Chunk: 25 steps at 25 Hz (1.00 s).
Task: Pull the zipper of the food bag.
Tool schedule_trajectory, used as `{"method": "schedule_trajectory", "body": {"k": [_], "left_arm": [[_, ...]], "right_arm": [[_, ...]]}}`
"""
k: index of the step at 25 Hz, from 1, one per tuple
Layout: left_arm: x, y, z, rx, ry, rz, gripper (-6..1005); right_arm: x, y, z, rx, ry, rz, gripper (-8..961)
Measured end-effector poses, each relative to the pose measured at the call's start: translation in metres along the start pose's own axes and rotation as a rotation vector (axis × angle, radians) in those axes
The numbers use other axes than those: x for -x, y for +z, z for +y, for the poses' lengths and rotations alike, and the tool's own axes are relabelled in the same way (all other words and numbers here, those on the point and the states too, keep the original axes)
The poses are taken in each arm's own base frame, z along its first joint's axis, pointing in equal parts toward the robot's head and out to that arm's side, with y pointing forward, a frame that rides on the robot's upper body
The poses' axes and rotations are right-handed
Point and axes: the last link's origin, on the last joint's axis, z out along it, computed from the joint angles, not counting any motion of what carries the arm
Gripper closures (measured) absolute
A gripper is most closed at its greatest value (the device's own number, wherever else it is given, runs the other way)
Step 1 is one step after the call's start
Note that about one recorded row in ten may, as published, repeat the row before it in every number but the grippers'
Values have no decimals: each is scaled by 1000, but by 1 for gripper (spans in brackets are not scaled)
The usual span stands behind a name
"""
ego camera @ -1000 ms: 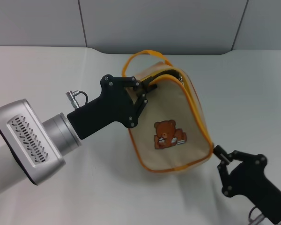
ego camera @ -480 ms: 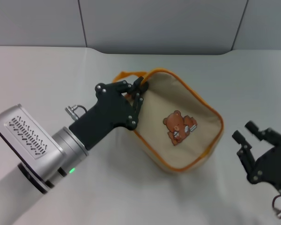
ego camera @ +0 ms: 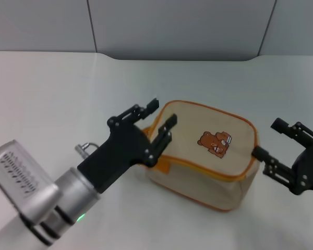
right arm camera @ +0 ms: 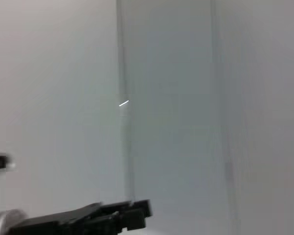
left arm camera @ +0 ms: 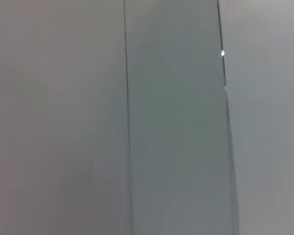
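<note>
The food bag [ego camera: 208, 151] lies on the white tabletop [ego camera: 52, 88] between the two claws, its beige panel with the brown bear print [ego camera: 215, 143] turned upward and tipped a little toward the right claw. Orange piping runs around that panel, and a second orange line, the zipper [ego camera: 198, 167], crosses the near side wall below it. The pull tab cannot be made out.

The left claw [ego camera: 163, 119] sits at the bag's left end, slightly open. Its far finger reaches out above the tabletop just beyond the bag's far left corner, and its near finger lies over the left edge of the bear panel. Whether that near finger touches the canvas cannot be told. Just below this claw, a short orange strip [ego camera: 161, 167] shows at the bag's left end.

The right claw [ego camera: 276, 139] is at the bag's right end, half open. Its near finger points at the right side wall and comes right up to it, while its far finger hovers beyond and clear of the bag.

Both wrist views show only a grey panelled wall [left arm camera: 176, 122]; the right wrist view also catches a black claw [right arm camera: 132, 219] at its edge.
</note>
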Motion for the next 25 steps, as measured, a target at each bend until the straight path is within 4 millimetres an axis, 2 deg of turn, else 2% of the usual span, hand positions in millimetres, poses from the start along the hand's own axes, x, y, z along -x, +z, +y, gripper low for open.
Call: {"method": "schedule_trajectory", "body": {"k": [3,7,8,12,15,25], "left_arm": [[-1,-12,-4,83,-31,-7,680],[-8,-42,-13,334,-94,-58,534],[-12,-56,-17,429,-113,-96,489],[-16,-70,-17,511,-136,-129,308],[-16,-76,-16,518,-150,-136,231],[-16,-80,-13,505,-155,-124,231]], "right_arm": [[8,-1,-5,98,41,57,364],[23,1,-9,287,77,147,235],[29,3,-9,344,85,167,203],[32,8,-9,391,87,189,180],[31,13,-9,407,83,202,174],[28,14,-12,379,78,212,174]]}}
